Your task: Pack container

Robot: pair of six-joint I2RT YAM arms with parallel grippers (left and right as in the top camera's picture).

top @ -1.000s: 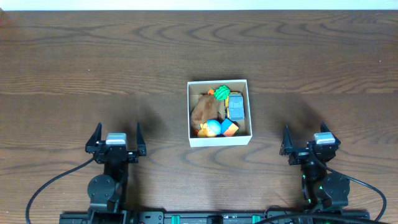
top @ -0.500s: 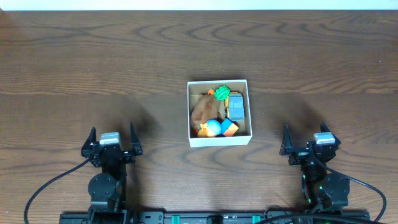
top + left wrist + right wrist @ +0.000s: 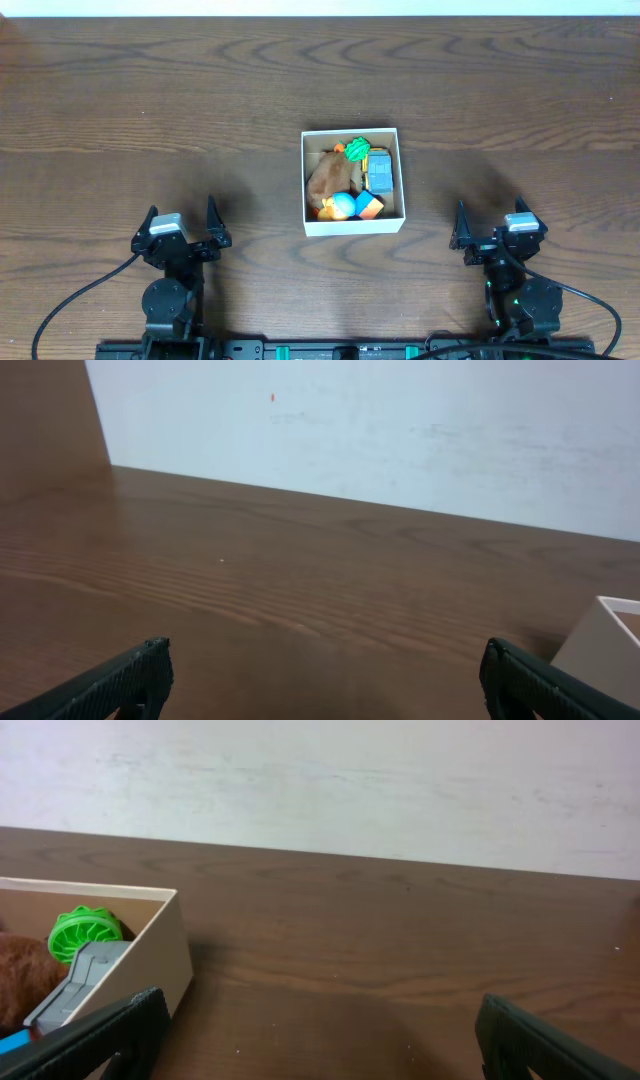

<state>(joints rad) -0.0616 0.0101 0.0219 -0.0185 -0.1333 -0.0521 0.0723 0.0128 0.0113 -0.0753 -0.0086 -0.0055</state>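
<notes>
Overhead: container [image 3: 354, 226] sits mid-table [image 3: 150, 90], between the two arms and a bit further from the robot base than both.
Container: square white box, brown inside, upright, top open.
Contents: brown plush [image 3: 327, 175] on its left side; green ridged toy [image 3: 356, 149] at far edge; grey-blue block [image 3: 380, 172] along right wall; blue ball [image 3: 344, 206] and orange piece [image 3: 371, 207] at near edge, touching.
L gripper [image 3: 182, 210]: fingers spread wide, nothing between them, well apart from box.
R gripper [image 3: 490, 208]: also spread wide, empty, near box's right side, not touching.
L wrist cam: bare wood ahead, box corner [image 3: 605, 635] at far right.
R wrist cam: box wall [image 3: 170, 955] at left, green toy [image 3: 83, 933] and block [image 3: 85, 975] visible inside.
</notes>
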